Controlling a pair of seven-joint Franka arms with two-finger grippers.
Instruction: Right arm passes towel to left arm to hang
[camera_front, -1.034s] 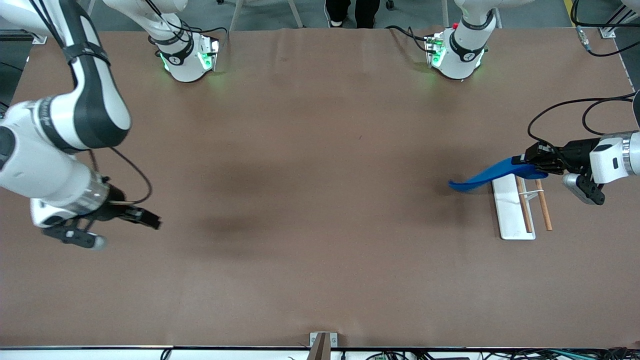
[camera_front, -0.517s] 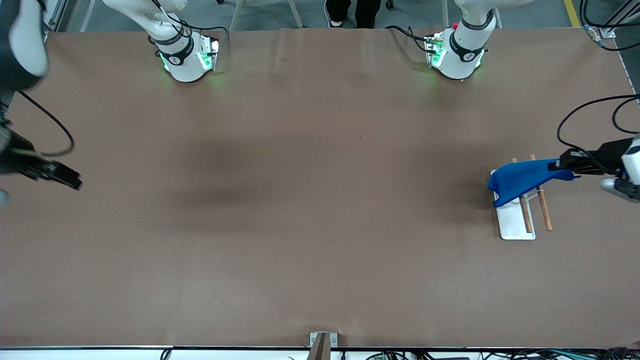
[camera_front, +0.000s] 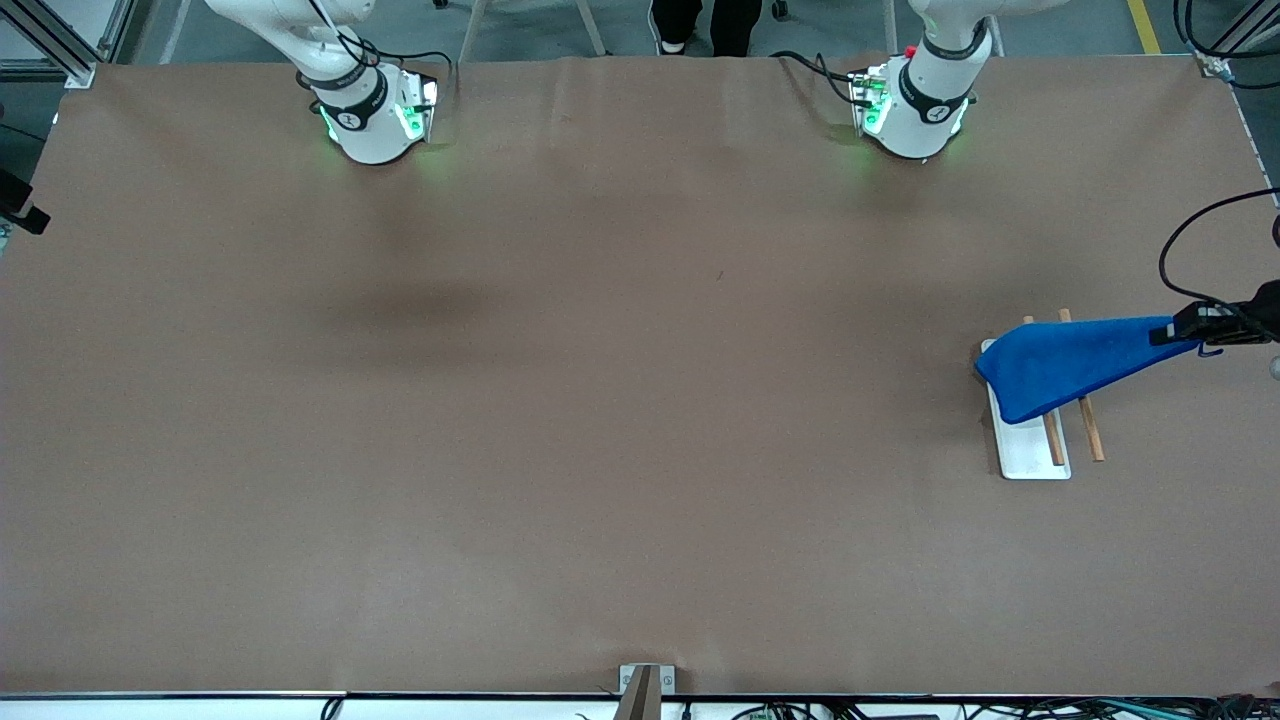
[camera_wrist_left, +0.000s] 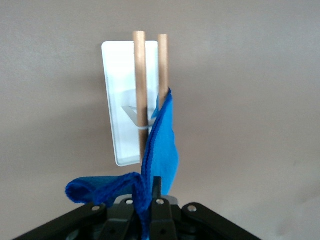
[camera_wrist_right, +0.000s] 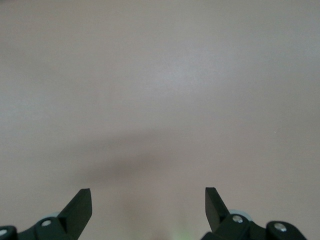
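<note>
Table (camera_front: 640, 450) w/ white rack tray (camera_front: 1030, 455) + two wooden rods (camera_front: 1090, 435) at the left arm's end; towel (camera_front: 1070, 360) lies draped over both rods, one corner clamped in the left gripper (camera_front: 1190, 330). To hang well, I'd lower that corner so equal cloth falls each side of the rods before letting go. Right gripper (camera_wrist_right: 148, 202) waits over bare table, fingers apart, empty.

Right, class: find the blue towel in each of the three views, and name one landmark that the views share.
Front view: the towel drapes over the rack's wooden rods, one corner in the left gripper.
Left wrist view: the towel runs from the gripper up against a rod.
Right wrist view: not in it.
Shared landmark: the brown table top.
</note>
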